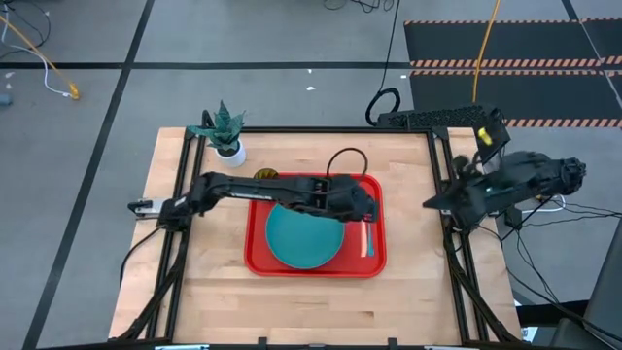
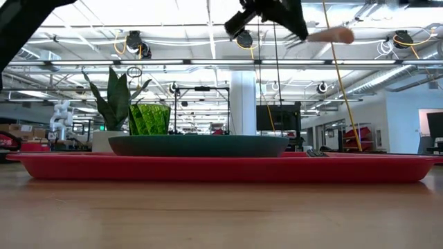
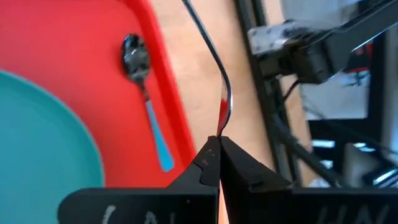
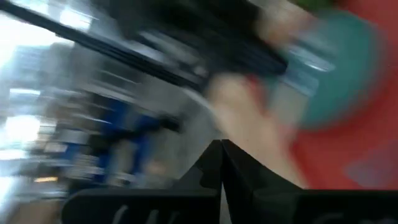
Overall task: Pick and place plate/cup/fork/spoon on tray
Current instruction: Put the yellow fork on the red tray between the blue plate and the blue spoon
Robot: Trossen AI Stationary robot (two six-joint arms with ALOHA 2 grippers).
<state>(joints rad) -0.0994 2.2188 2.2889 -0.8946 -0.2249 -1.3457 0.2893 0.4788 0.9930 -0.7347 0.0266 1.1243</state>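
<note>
The red tray (image 1: 374, 264) lies mid-table with the teal plate (image 1: 303, 238) on its left half. The spoon (image 3: 146, 93) lies along its right side, blue handle toward the near edge. The cup (image 2: 149, 119) stands by the tray's far left corner, partly behind my left arm; whether it is on the tray I cannot tell. My left gripper (image 3: 219, 138) is shut on the fork (image 3: 214, 59) above the tray's right rim. My right gripper (image 1: 429, 204) is shut with nothing in it, high at the table's right edge. My left gripper pinches the fork between its two fingertips. The thin metal neck (image 3: 222, 121) comes straight out in front of them, seen edge-on. The fingers slant down from the table's left. The fork is lifted clear, and its tan handle (image 2: 332, 33) shows high beside the gripper in the low view.
A white pot with a green plant (image 1: 225, 138) stands at the table's far left. A black cable loop (image 1: 347, 160) arches up from my left arm over the tray's far edge. A dark flat device (image 1: 432, 119) sits at the far right edge. Bare wood runs along the near edge.
</note>
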